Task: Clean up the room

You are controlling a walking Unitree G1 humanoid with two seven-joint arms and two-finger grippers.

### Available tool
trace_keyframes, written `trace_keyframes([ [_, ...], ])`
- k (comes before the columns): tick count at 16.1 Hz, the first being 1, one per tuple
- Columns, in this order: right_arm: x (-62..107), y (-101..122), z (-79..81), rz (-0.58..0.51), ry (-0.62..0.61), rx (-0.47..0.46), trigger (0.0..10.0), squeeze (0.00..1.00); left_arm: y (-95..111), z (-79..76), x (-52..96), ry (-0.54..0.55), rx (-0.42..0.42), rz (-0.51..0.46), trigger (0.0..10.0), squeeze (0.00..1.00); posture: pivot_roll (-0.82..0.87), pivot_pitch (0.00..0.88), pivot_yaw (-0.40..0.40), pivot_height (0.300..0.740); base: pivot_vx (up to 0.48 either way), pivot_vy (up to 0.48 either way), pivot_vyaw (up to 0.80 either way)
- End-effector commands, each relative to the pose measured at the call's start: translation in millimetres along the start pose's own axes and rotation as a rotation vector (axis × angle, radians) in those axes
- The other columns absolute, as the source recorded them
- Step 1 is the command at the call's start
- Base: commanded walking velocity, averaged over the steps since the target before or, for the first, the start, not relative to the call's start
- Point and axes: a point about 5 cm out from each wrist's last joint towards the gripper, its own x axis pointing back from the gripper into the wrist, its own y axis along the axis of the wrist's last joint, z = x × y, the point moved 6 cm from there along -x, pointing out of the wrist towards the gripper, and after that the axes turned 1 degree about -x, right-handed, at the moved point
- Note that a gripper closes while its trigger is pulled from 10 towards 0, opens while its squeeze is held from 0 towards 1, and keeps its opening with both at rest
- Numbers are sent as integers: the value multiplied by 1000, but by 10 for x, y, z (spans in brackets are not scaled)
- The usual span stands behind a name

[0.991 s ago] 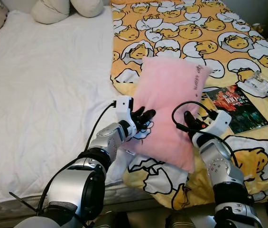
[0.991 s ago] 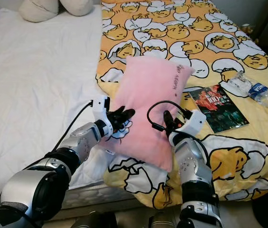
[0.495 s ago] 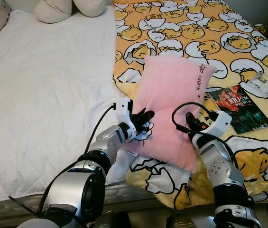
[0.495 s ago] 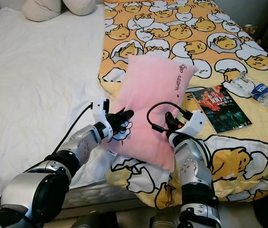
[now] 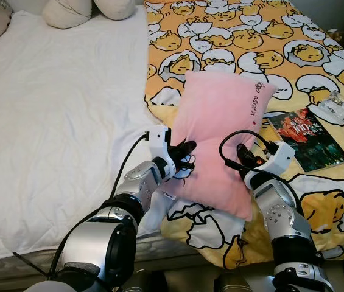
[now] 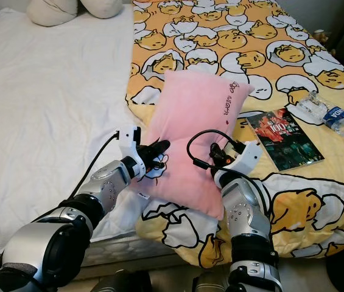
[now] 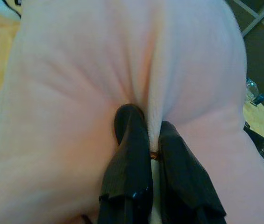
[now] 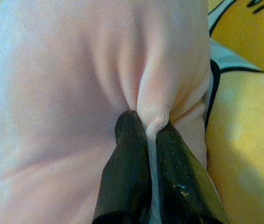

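Step in hand: lifting the soft pink rectangular pillow [image 5: 220, 140] off the yellow egg-print blanket [image 5: 232, 36]. The left gripper [image 5: 184, 159] and right gripper [image 5: 249, 159] each pinch a fabric fold. Next: carry it toward the cream pillows [image 5: 86, 11].

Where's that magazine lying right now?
The dark glossy magazine lies flat on the yellow egg-print blanket, on the robot's right, just beyond the soft pink pillow, with a clear plastic bottle further right.

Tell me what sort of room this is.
A bedroom, most likely: a bed with a white sheet, a yellow cartoon blanket, cream pillows at its head, and a pink pillow pinched by both grippers.
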Motion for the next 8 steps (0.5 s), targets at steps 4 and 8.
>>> trace_keyframes([
  [4,-8,568,324,-157,87,260,0,0,639,-28,3,11,-99,-256,0,0,-208,52,98,718,0,0,0],
  [8,20,1147,594,-295,170,328,0,0,1326,-193,287,38,-177,-538,0,0,-131,5,64,718,0,0,0],
])
